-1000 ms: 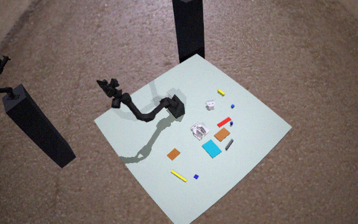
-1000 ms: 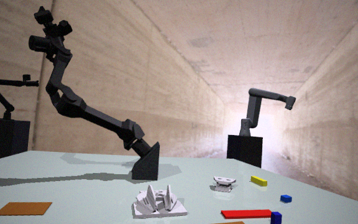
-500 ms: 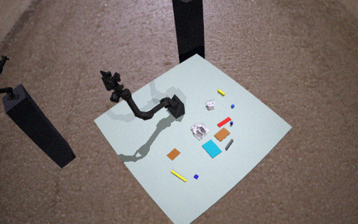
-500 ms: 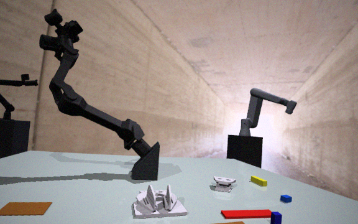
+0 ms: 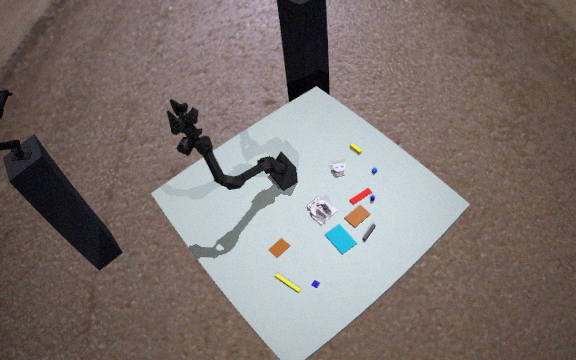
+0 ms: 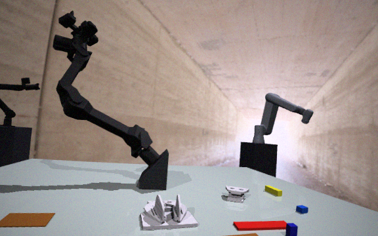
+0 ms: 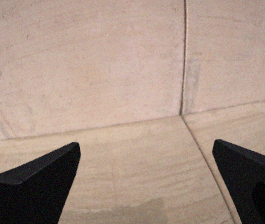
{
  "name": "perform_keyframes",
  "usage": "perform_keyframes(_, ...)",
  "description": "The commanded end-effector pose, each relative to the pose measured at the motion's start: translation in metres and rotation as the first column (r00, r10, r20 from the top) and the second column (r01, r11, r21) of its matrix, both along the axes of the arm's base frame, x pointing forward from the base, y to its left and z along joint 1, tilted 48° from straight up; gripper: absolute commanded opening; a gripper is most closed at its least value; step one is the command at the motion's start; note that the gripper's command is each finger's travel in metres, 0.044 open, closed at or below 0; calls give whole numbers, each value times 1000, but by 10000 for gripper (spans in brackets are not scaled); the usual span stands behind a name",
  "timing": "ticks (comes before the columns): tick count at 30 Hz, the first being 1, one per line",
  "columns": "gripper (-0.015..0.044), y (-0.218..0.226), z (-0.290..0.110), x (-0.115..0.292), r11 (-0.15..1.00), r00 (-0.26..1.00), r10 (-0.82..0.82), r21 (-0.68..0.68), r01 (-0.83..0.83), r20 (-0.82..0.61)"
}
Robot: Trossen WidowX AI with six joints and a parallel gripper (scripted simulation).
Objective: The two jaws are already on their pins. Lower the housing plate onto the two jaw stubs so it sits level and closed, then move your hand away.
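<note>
The white base with the two jaws point(image 5: 321, 221) point(image 6: 172, 225) stands on the table. In the exterior view its left jaw point(image 6: 159, 208) and right jaw point(image 6: 178, 209) rise as two upright fins, apart from each other. A smaller white part with two dark holes in its top point(image 5: 338, 168) point(image 6: 237, 190), which looks like the housing plate, sits on the table farther back and to the right, apart from the base. My gripper point(image 5: 170, 107) point(image 6: 77, 23) point(image 7: 148, 149) is open and empty, high up and far left of both parts. The stubs and pins are too small to make out.
The table point(image 5: 398, 220) point(image 6: 87, 206) also bears a red bar point(image 5: 360, 196) point(image 6: 259, 225), a cyan plate point(image 5: 340, 239), two orange plates, yellow bars, a grey bar point(image 5: 369, 232) and small blue blocks. Other arms stand on dark pedestals beyond the table.
</note>
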State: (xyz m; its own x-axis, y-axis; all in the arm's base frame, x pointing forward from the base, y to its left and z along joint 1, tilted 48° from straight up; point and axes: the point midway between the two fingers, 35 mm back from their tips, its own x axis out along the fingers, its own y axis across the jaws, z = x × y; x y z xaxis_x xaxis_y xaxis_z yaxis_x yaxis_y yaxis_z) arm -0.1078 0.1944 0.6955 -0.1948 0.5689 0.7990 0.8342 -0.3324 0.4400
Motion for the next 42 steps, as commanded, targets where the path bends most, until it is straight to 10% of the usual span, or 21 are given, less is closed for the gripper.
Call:
perform_keyframes(1,440,21,-10,-5,998,998,-53,-37,54,31)
perform_keyframes(42,440,154,-99,4,864,852,-353,-216,456,385)
